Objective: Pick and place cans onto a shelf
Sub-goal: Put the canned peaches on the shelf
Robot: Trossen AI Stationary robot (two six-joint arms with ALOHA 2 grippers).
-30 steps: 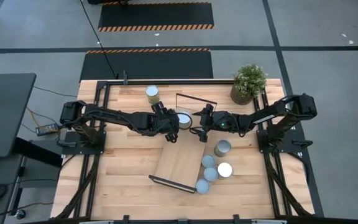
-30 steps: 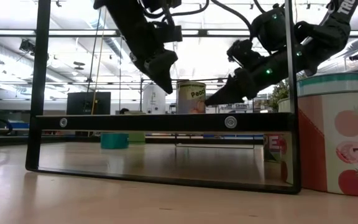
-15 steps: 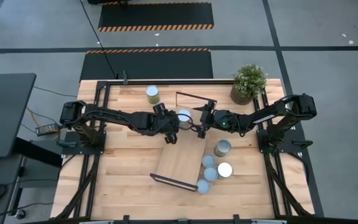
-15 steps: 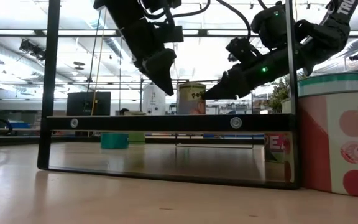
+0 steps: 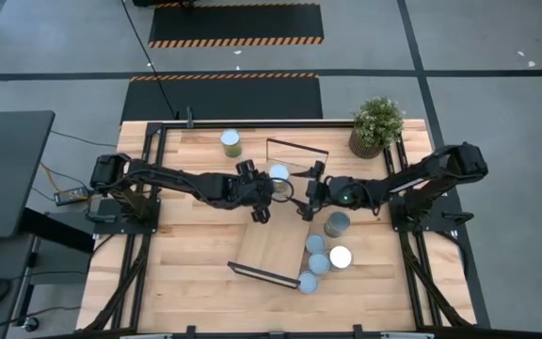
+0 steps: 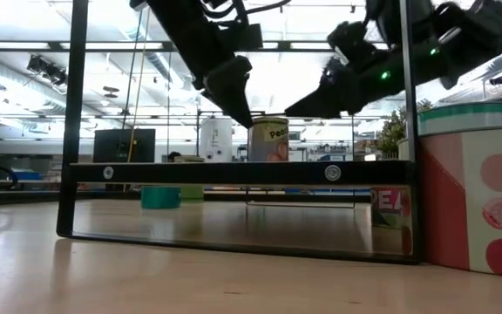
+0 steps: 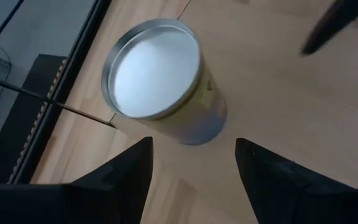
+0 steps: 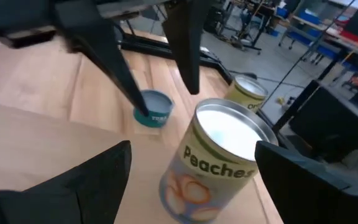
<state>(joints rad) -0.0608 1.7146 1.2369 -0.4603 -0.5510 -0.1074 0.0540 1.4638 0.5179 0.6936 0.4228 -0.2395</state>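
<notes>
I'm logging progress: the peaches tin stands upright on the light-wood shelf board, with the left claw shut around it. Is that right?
Not quite. The silvery-topped peaches tin does stand upright on the long light-wood shelf board, but the left claw is open and apart from it: the left wrist view shows its dark fingers short of the tin.

Pale planked wood surface (image 5: pixel 186 254), matt, visible grain. Long light-wood shelf board (image 5: pixel 271 247), smooth, matt, with thin black wire end frames (image 6: pixel 234 174), metal, slight sheen. Cylindrical peach-labelled tin can (image 8: pixel 213 162): bright smooth metal lid, ridged rim, glossy printed paper label. Cluster of small tins with silvery pale-blue tops (image 5: pixel 326 252), shiny metal. Red-and-white tomato-labelled can (image 6: pixel 478 187), satin paper wrap. Left end effector (image 7: pixel 191 165) fingers (image 7: pixel 123 177) dark matt plastic; right end effector (image 8: pixel 188 165) likewise.
</notes>
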